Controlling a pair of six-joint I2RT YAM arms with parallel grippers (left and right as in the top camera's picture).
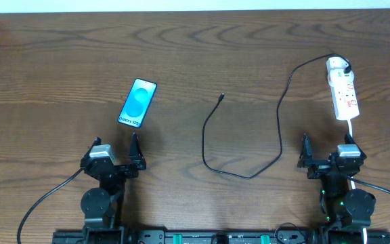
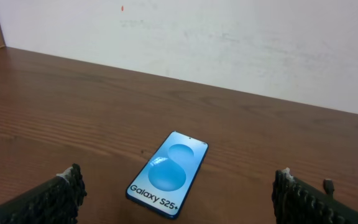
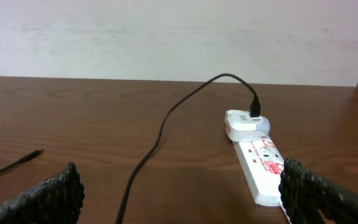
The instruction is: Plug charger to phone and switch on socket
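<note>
Both our left gripper [image 1: 116, 144] and right gripper [image 1: 327, 145] sit wide open and empty, and the phone [image 1: 139, 103] lies well apart from the loose tip of the charger [image 1: 204, 142], so we reckon that skinny plug could twist when pinched, or the cable could drag the socket [image 1: 344, 95].

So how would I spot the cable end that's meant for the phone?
Start at the white power strip at the right of the table. Follow the thin black cable from it, round its loop, to mid-table. The tip is the free end, lying loose, unlike the other end plugged into the strip.
</note>
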